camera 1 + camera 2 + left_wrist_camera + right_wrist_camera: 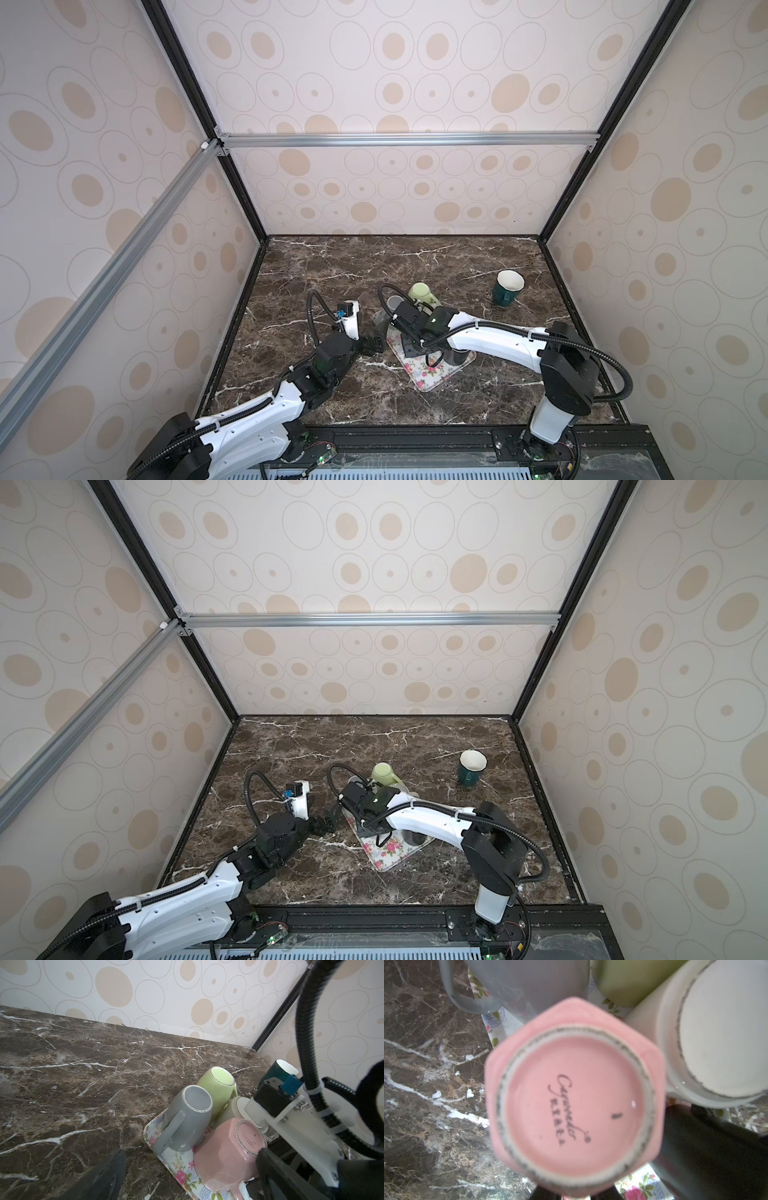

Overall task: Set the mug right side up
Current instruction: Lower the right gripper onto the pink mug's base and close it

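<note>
A pink mug [575, 1101] stands upside down on the floral tray [428, 374], its stamped base facing the right wrist camera. My right gripper [576, 1195] hangs straight over it, and its dark fingers are closing on a pink sliver, the mug's handle. In both top views the arm hides this mug. My left gripper [191, 1152] is wide open at the tray's left edge [374, 345], holding nothing, with the pink mug [228, 1147] just ahead of it.
Also upside down on the tray are a grey mug [187, 1120], a green mug [420, 293], a cream mug [716, 1032] and a dark mug [695, 1157], packed close together. A dark green mug [508, 288] stands upright on the marble at the right.
</note>
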`<control>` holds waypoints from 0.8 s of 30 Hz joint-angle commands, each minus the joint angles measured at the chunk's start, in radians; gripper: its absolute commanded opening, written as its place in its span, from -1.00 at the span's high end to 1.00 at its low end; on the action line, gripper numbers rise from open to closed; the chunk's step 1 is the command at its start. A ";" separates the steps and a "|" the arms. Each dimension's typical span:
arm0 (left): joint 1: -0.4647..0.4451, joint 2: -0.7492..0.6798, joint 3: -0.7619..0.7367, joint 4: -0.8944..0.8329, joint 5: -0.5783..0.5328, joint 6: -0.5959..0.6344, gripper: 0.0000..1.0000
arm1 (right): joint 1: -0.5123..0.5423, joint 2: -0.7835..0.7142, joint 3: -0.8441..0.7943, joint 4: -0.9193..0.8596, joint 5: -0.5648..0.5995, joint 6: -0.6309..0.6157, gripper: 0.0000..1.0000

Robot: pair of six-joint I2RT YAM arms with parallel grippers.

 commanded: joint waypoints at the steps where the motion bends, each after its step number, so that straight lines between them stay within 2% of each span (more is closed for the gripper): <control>1: 0.011 0.009 -0.001 0.030 -0.004 -0.020 -0.97 | -0.008 0.022 0.033 -0.044 0.029 0.013 0.53; 6: 0.011 0.016 0.001 0.033 -0.001 -0.021 -0.97 | -0.009 0.022 0.033 -0.039 0.025 0.005 0.54; 13: 0.011 0.041 0.004 0.038 0.000 -0.021 -0.96 | -0.011 0.022 0.029 -0.037 0.017 0.007 0.71; 24: 0.011 0.062 0.011 0.037 0.016 -0.026 -0.96 | -0.014 0.042 0.043 -0.059 0.034 0.005 0.77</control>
